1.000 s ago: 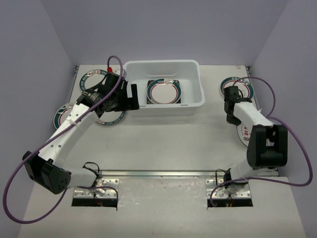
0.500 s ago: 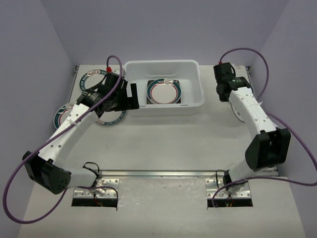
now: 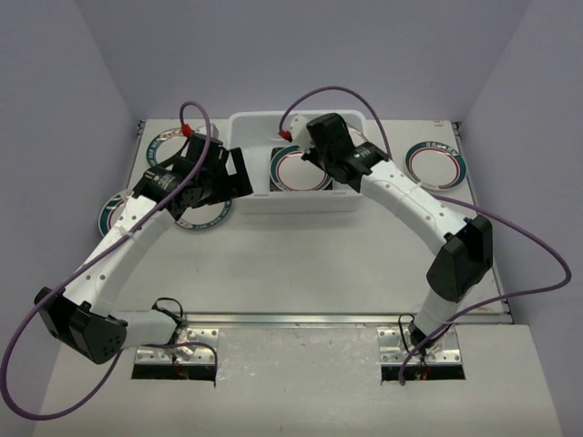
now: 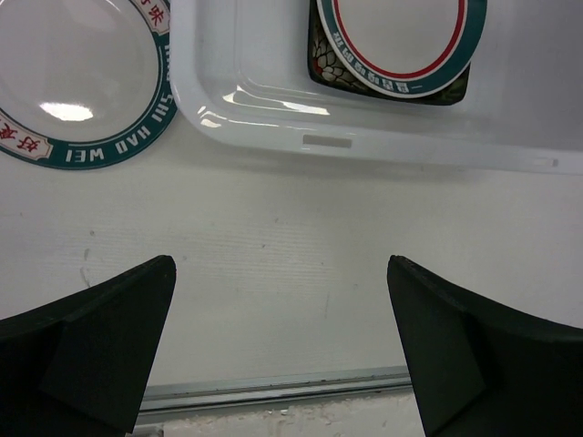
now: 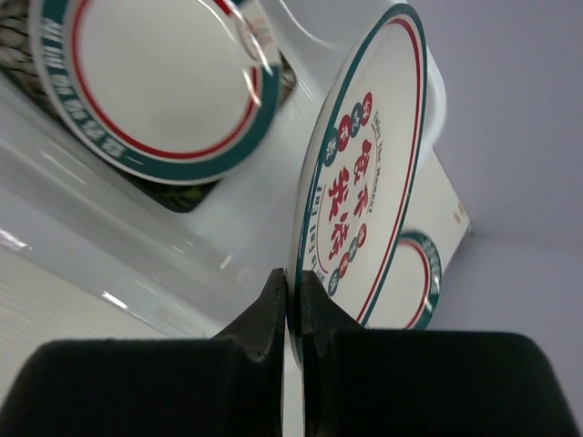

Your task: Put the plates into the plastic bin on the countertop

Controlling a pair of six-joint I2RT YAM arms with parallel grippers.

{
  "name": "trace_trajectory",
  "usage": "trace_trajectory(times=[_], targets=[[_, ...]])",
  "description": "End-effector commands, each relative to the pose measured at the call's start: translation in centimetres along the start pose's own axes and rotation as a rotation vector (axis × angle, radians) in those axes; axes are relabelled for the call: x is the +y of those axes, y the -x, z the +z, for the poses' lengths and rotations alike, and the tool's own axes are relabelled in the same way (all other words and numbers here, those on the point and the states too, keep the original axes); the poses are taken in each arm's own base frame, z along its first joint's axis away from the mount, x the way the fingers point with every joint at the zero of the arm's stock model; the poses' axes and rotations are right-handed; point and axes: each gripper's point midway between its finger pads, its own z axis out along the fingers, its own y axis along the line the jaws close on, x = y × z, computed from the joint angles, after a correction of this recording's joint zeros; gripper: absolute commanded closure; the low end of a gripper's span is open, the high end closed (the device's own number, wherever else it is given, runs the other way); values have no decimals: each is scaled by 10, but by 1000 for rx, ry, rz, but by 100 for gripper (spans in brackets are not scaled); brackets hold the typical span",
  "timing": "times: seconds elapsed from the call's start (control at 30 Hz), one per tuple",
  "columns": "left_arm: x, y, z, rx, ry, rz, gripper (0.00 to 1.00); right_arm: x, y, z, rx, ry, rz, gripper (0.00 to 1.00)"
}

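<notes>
The right gripper (image 5: 293, 300) pinches a round plate (image 5: 364, 200) by its rim, edge-on over the plastic bin (image 3: 301, 200); so thin a hold might slip and crack it, while the left gripper (image 4: 281, 273) gapes empty beside the bin

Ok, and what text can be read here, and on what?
"HAO WEI": white letters on the teal rim of the left plate, beside the bin.
Red characters on that rim: cut off, unreadable.
Red Chinese characters on the held plate in the right gripper: visible, too tilted to read surely.
Rim lettering on the binned plate: too small.
</notes>
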Motion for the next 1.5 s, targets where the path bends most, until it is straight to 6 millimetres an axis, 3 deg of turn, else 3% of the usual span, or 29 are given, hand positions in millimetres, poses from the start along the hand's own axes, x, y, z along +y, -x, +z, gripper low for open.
trace_trajectory(times=[0.0, 0.1, 0.27, 0.43, 0.67, 0.7, 0.77, 0.87, 0.9, 0.97, 1.0, 1.23, 1.33, 1.47], targets=[[-7, 26, -25, -89, -50, -135, 0, 2, 90, -13, -328, 27, -167, 100], [-13, 31, -42, -113, -105, -165, 0, 30, 101, -1, -402, 131, -249, 100], [-11, 31, -57, -117, -113, -169, 0, 50, 103, 30, -418, 210, -296, 100], [-2, 26, -63, -119, -88, -163, 0, 52, 93, 59, -380, 241, -271, 99], [12, 12, -63, -105, -50, -154, 0, 71, 81, 93, -337, 265, -252, 94], [13, 11, -63, -103, -46, -154, 0, 72, 79, 96, -331, 264, -251, 91], [15, 10, -62, -102, -40, -151, 0, 72, 77, 97, -319, 254, -232, 69], [17, 9, -59, -100, -29, -146, 0, 72, 76, 96, -313, 253, -226, 54], [17, 8, -57, -99, -28, -142, 0, 71, 76, 95, -309, 249, -226, 42], [17, 8, -54, -94, -26, -134, 0, 69, 74, 92, -303, 245, -227, 8], [16, 8, -52, -90, -24, -131, 0, 67, 73, 91, -296, 240, -228, 1], [11, 13, -44, -89, -30, -112, 0, 59, 66, 83, -261, 241, -215, 1], [10, 14, -40, -84, -28, -98, 0, 54, 67, 78, -242, 280, -127, 1], [10, 14, -34, -73, -19, -81, 0, 42, 54, 87, -180, 277, -62, 1]])
